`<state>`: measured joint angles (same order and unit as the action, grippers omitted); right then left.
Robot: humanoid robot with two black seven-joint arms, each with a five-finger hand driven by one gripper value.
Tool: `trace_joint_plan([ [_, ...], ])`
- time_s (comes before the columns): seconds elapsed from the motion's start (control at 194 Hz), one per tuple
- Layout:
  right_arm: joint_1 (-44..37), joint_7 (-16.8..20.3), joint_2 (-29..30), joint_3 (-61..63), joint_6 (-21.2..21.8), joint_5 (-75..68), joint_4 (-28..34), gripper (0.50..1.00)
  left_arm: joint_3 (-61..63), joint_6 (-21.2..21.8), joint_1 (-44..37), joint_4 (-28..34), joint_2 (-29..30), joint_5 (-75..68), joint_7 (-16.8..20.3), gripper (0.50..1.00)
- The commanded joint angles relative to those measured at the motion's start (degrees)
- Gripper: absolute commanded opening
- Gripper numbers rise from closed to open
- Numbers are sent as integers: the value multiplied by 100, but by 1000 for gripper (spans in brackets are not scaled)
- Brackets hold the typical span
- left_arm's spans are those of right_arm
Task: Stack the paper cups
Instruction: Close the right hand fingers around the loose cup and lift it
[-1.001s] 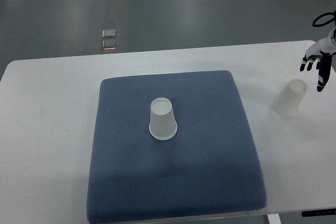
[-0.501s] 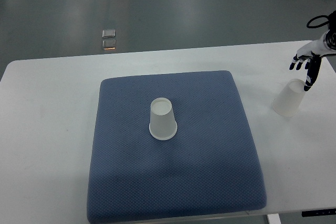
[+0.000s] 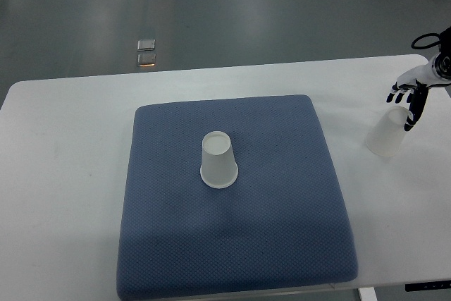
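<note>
A white table (image 3: pixel 63 146) fills the view, with grey floor beyond it. A blue mat (image 3: pixel 232 244) covers the table's middle. On the mat, a little left of its centre, one paper cup (image 3: pixel 218 160) stands upside down, base up. To the right of the mat, on bare table, a second cup (image 3: pixel 388 132) also sits inverted, leaning slightly. The right hand (image 3: pixel 406 98) comes in from the right edge and hangs over this cup's top right side, its dark fingers (image 3: pixel 409 116) spread and pointing down, gripping nothing; whether a fingertip touches the cup cannot be told. The left arm does not show.
</note>
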<state>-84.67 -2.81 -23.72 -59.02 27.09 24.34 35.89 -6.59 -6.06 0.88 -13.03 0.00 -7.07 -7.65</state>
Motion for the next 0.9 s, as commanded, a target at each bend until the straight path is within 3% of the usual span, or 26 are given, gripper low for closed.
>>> trace_joint_plan([
  [0.0, 38, 0, 7, 4, -55, 0, -3, 928, 0, 0, 0, -7, 0, 4, 9, 1000],
  [0.666, 170, 0, -1, 127, -134, -8, -3, 909, 0, 0, 0, 2, 0, 4, 0, 1000],
  [0.728, 179, 0, -1, 127, -134, -8, -3, 901, 0, 0, 0, 2, 0, 4, 0, 1000],
  [0.836, 196, -9, 7, 127, -169, -8, -3, 834, 0, 0, 0, 2, 0, 4, 9, 1000],
  [0.893, 223, -9, 7, 127, -213, -8, -3, 832, 0, 0, 0, 2, 0, 4, 0, 1000],
])
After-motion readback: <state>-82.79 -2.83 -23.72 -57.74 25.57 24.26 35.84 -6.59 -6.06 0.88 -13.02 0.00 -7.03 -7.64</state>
